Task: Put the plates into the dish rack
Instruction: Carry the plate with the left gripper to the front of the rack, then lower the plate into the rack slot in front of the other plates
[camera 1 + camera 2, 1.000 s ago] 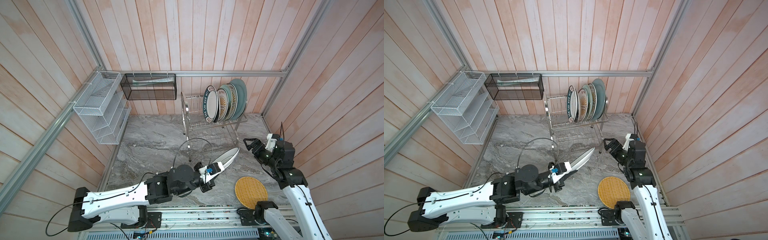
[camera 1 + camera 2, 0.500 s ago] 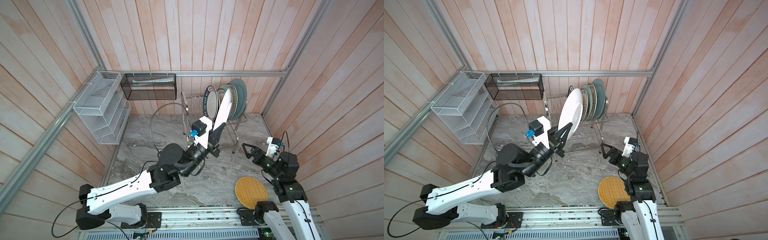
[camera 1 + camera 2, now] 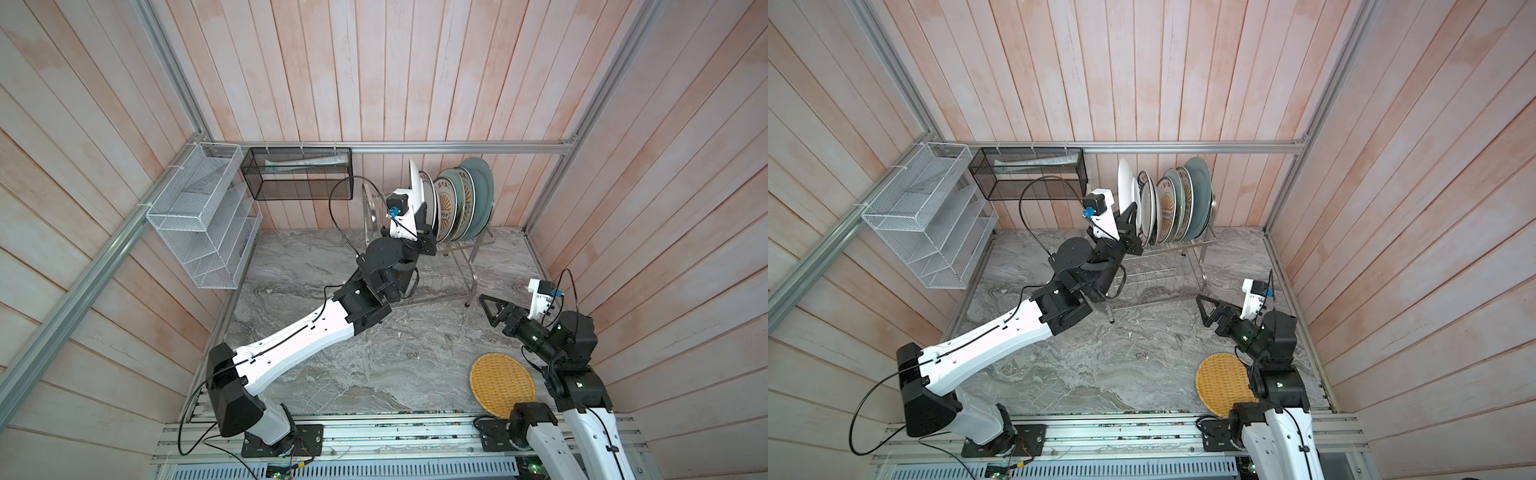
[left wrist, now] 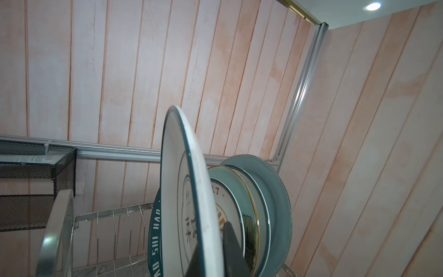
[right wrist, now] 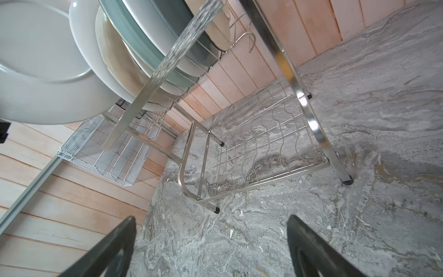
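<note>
The left gripper (image 3: 423,222) is clamped on the lower rim of a white plate (image 3: 415,183), which it holds upright at the left end of the row of plates (image 3: 465,203) on the top tier of the 2-tier rack (image 3: 470,266). Whether the plate sits in a slot I cannot tell. The right gripper (image 3: 492,309) hangs with jaws wide apart over the table (image 3: 374,374) near the rack's front right leg, and a yellow plate (image 3: 501,384) lies flat by that arm's base.

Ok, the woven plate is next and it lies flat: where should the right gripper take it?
Probably the far rim of the woven plate, coming from the rack side, one jaw slid under: it lies flat on the table, and the arm's base crowds its near edge.
</note>
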Motion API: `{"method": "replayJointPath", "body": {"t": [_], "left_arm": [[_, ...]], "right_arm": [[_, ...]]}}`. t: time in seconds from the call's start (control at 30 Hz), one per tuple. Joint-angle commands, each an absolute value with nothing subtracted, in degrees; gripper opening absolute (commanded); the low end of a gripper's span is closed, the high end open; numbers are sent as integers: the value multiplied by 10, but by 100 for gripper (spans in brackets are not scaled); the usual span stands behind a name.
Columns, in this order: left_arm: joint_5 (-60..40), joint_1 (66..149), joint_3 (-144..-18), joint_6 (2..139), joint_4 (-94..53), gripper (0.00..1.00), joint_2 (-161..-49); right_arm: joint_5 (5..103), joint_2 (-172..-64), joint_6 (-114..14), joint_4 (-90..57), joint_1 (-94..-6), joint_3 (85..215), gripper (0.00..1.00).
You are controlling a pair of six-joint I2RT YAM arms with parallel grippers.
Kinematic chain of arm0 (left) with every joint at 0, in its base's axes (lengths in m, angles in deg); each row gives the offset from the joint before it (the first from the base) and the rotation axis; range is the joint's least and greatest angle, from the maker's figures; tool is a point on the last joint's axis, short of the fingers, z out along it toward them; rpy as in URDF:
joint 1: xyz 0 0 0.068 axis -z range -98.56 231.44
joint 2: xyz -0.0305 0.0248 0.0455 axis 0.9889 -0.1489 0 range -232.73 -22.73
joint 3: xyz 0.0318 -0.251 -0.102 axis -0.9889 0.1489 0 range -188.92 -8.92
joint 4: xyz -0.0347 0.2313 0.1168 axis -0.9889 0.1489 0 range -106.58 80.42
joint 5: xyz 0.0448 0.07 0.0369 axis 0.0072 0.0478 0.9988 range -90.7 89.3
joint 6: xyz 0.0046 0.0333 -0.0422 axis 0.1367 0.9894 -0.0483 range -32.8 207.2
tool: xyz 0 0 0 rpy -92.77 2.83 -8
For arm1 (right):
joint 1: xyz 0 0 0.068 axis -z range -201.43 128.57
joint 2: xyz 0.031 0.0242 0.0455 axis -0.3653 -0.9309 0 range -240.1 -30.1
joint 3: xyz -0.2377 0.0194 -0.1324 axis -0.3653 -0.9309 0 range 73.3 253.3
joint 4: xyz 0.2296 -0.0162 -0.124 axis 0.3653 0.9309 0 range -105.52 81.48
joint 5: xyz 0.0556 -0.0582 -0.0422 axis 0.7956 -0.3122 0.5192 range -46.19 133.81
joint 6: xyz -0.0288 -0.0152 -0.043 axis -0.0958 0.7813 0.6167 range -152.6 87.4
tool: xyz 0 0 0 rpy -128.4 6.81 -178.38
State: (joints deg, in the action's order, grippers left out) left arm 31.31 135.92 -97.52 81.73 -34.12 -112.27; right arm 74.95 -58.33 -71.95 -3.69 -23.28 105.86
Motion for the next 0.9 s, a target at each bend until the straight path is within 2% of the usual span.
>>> {"method": "replayJointPath", "body": {"t": [0.0,0.87], "left_arm": [[318,1336,-1018,786,-347,0,-1141],[365,1303,-1082,776,-287,0,-1259]], "right_arm": [[766,-572,-715,-47,-236,1054,98],[771,-548,-707,-20,-237,1044,98]]}}
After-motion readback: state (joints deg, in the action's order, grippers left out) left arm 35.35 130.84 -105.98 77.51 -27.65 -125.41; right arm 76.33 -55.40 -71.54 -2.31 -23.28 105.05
